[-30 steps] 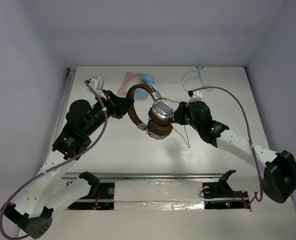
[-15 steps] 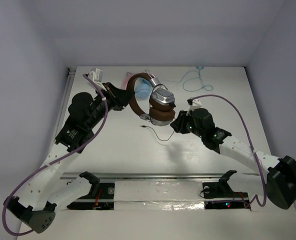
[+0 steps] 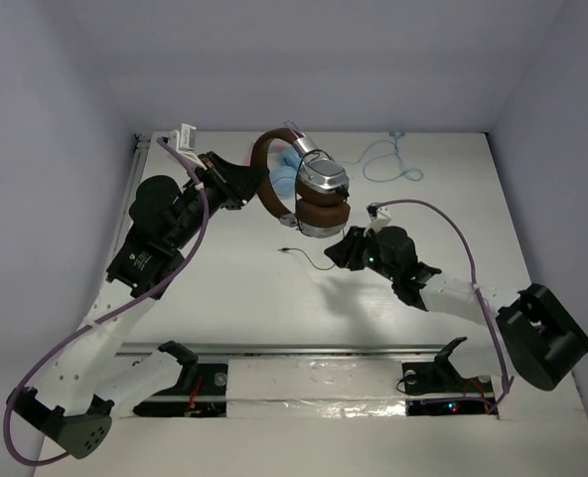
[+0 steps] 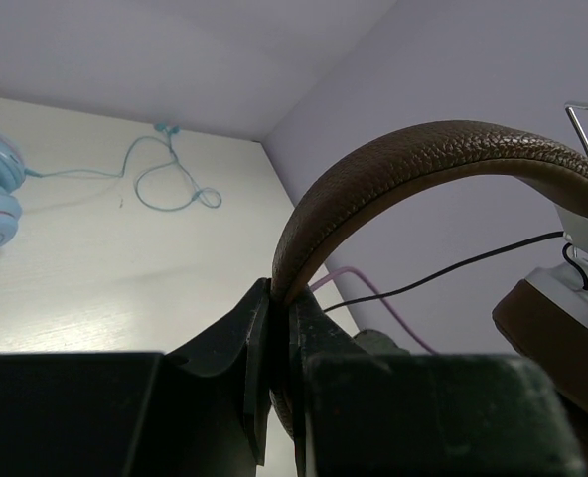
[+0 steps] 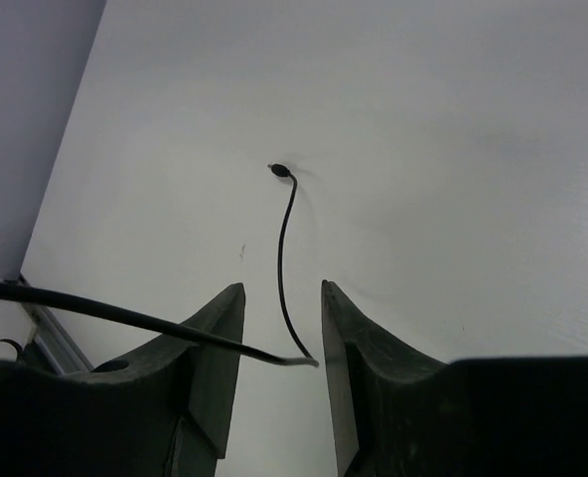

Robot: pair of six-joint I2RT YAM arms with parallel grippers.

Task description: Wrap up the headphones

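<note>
- Brown headband (image 4: 403, 164) clamped in the left pincer (image 4: 279, 338); the headphones (image 3: 319, 194) hang over the far counter (image 3: 224, 298), closer to the back wall than half a second ago.
- Right pincer (image 5: 282, 293), narrowly parted, straddles the black cable (image 5: 282, 238), having moved down; contact unclear.

1. We see white link shells and bulky black joint housings on the left arm (image 3: 155, 224) and the right arm (image 3: 445, 294).
2. A purple cable (image 3: 206, 209) loops loosely along each arm.
3. The left gripper (image 4: 277, 303) and the right gripper (image 5: 281, 293) have matte black, wedge-shaped fingers.
4. A small white connector (image 3: 186, 133) sits at each wrist.
</note>
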